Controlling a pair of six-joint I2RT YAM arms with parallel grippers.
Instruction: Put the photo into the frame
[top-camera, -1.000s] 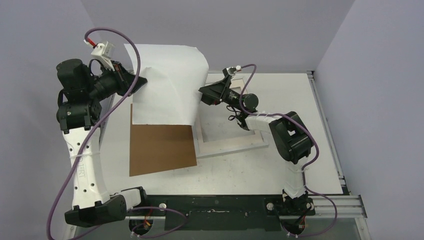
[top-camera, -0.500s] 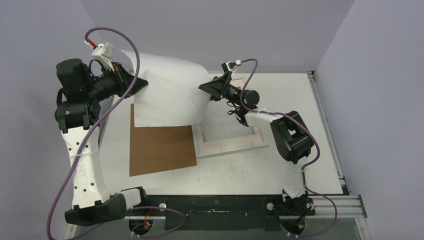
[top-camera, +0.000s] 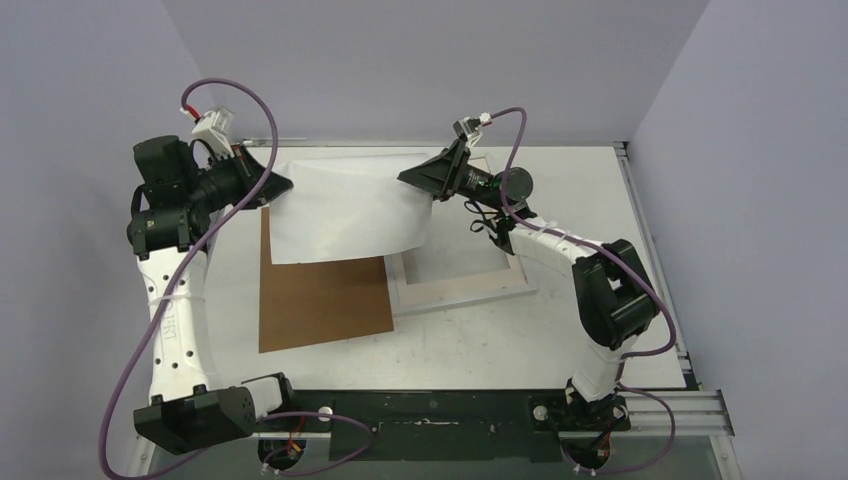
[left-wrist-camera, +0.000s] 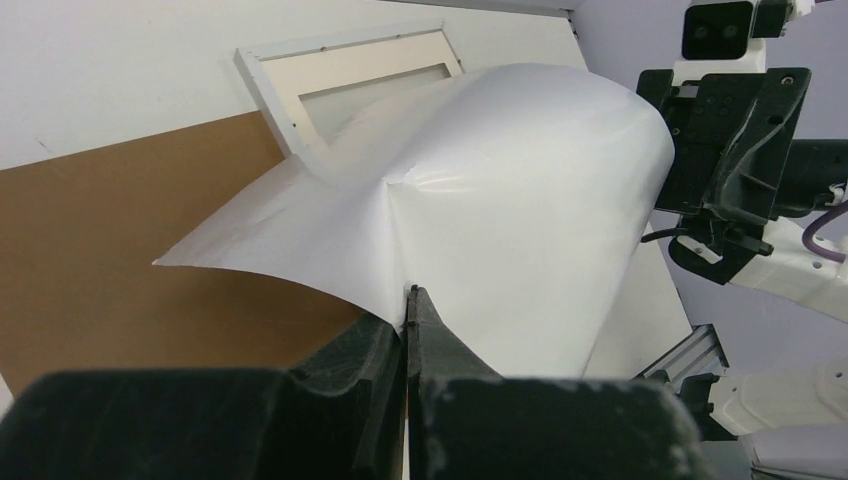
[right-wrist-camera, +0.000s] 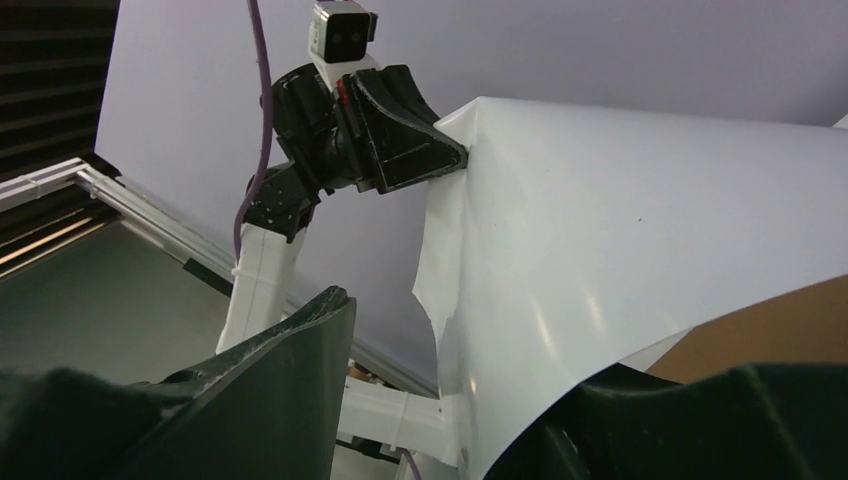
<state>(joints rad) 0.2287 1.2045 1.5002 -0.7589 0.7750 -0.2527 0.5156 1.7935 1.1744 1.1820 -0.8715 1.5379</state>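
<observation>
Frame (top-camera: 460, 290) lies flat on the table (top-camera: 600, 200), beside the brown board (top-camera: 320, 300). The photo (top-camera: 345, 205) hangs bowed above both, white back up. Left claw (top-camera: 275, 185) pinches its left edge, right claw (top-camera: 408, 179) is spread around the right edge. Best clamp squarely there, then lower evenly.

Back wall (top-camera: 420, 60), L wall (top-camera: 60, 120) & R wall (top-camera: 760, 200): all plain pale lilac, matte, meeting in 2 corners behind the desk. Desk (top-camera: 590, 185) has a flat white top, w/ faint scuffs twd near edge. Alu rail (top-camera: 640, 205) runs along desk's R edge, black strip (top-camera: 450, 408) along near edge. Light even & diffuse, shadows soft.
</observation>
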